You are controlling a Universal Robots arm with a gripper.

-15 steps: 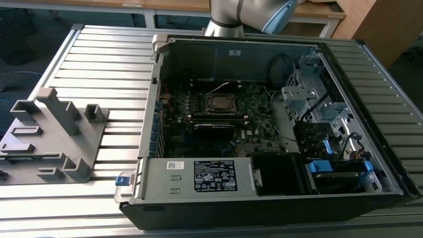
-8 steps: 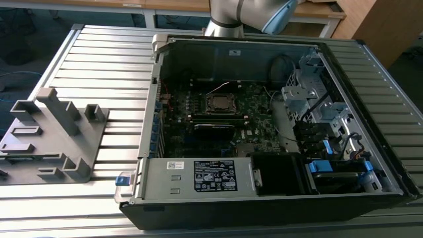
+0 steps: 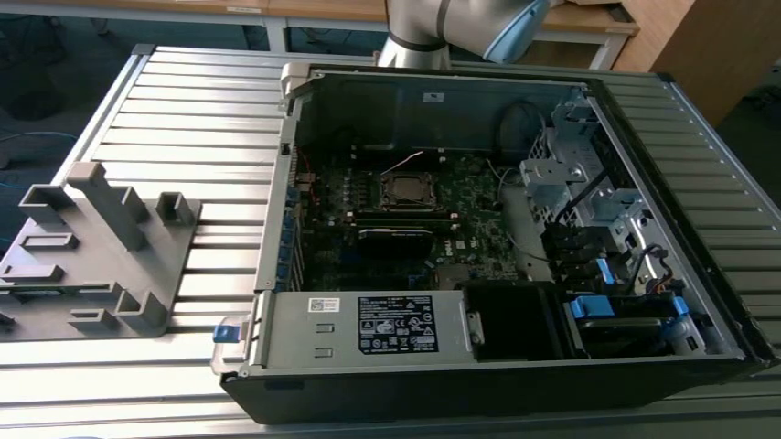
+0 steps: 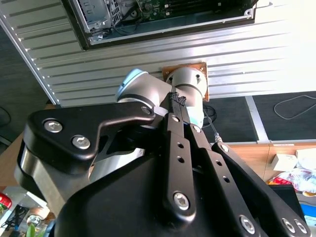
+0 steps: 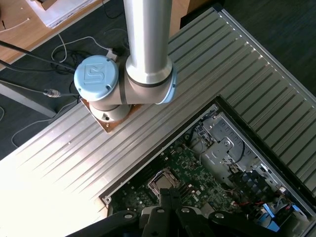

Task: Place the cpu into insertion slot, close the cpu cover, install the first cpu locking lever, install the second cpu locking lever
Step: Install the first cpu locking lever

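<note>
one cpu (image 3: 405,190), apparently in one insertion slot (image 3: 380,195).

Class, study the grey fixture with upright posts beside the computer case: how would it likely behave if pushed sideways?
The grey fixture looks moulded and thick-walled, so probably stiff. Its broad flat base suggests it would slide on the ribbed table rather than tip. Likely light for its size, being hollow in places.
</note>
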